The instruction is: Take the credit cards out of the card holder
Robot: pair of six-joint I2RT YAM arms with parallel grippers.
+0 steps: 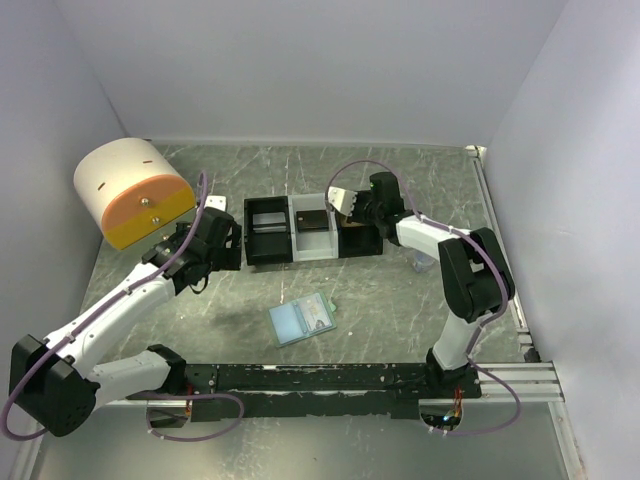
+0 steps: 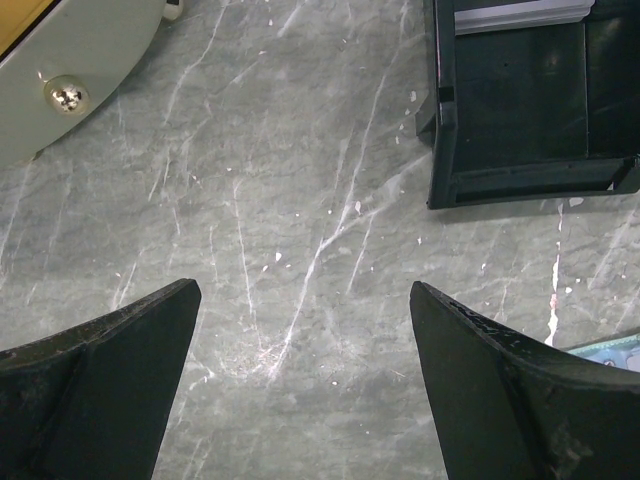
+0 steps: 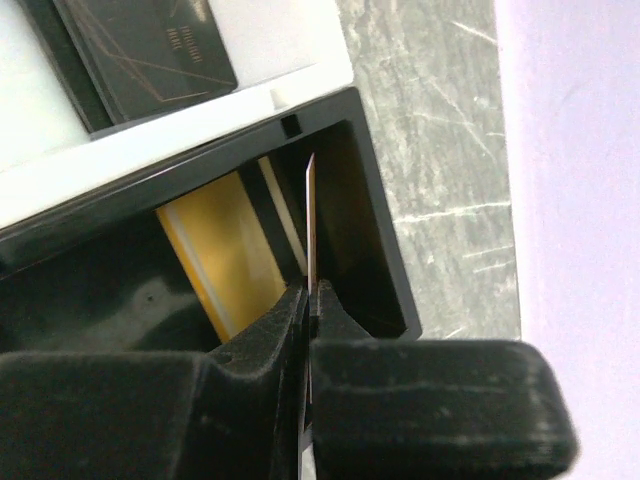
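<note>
well along, i judge: a yellow card (image 3: 215, 255) and a dark card (image 3: 150, 50) lie in the tray (image 1: 247, 232), the right gripper (image 3: 308, 300) pinches a third card (image 3: 311, 220) edge-on above its right compartment, the left gripper (image 2: 305, 340) gapes empty, and the card holder (image 1: 302, 321) lies open at the top view's lower centre.

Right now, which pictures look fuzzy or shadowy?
Right wrist view: the right hand is close and blurry, the card it pinches sharper. Left wrist view: the left hand is dark, the table crisp. Top view: a soft shadow beside the left arm.
</note>
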